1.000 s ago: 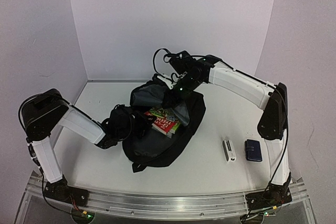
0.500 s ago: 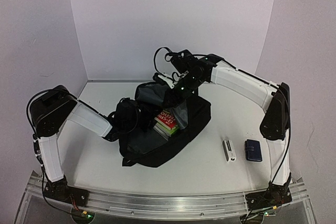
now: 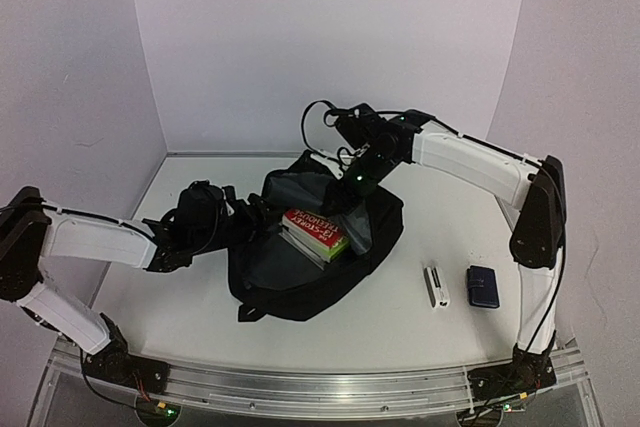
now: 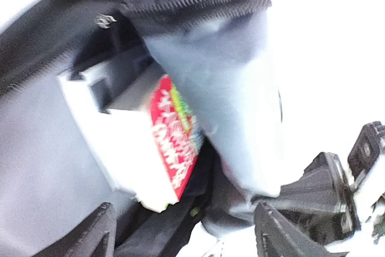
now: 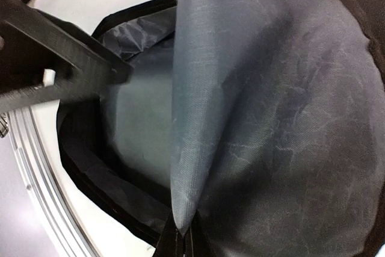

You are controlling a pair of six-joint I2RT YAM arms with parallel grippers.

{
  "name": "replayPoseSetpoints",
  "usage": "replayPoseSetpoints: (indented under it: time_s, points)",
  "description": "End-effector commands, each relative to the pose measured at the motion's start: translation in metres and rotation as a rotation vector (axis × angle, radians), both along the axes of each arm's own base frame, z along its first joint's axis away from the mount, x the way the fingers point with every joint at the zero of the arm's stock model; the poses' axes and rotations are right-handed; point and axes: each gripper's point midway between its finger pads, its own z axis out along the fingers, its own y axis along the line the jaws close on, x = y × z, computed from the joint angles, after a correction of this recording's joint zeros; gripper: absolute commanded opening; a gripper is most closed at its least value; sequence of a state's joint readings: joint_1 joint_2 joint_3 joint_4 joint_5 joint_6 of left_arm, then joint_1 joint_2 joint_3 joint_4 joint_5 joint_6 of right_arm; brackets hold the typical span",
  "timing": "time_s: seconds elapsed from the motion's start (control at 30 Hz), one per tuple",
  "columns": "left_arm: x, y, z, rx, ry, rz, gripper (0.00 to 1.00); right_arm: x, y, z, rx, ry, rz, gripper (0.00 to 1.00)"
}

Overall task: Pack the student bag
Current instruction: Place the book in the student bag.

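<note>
Left gripper [image 3: 255, 222] was spread empty beside red-covered books [image 3: 315, 232] inside the large black fabric student bag [image 3: 290, 292] on the desk [image 3: 400, 302], its mouth pinched open by the right gripper [image 3: 345, 179]. Loading was judged underway; withdrawal toward another item was called for.

Inside the large black fabric backpack [image 3: 352, 277], bare grey lining [image 3: 268, 262] lies free left of the red-covered book stack [image 3: 314, 231], while the lifted grey flap [image 3: 300, 190] overhangs the far side.
</note>
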State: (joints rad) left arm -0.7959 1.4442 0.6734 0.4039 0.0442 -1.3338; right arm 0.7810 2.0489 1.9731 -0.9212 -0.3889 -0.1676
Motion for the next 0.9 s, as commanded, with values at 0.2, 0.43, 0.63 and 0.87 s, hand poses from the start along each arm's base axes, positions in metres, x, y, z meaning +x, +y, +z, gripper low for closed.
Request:
replayPoseSetpoints:
  time_s: [0.2,0.43,0.63,0.87]
  points:
    - [-0.020,0.044,0.011,0.177,-0.063,0.020,1.00,0.064,-0.074,0.015,-0.110,-0.151,-0.054,0.00]
    - [-0.019,0.053,0.016,0.180,-0.056,0.033,1.00,0.047,-0.062,0.008,-0.174,-0.171,0.072,0.00]
    - [-0.014,0.055,0.017,0.178,-0.056,0.001,1.00,-0.012,-0.051,-0.009,-0.180,-0.050,0.185,0.29]
    - [-0.003,0.051,0.026,0.215,-0.095,-0.073,0.99,-0.009,-0.049,0.051,-0.018,-0.069,0.134,0.76]
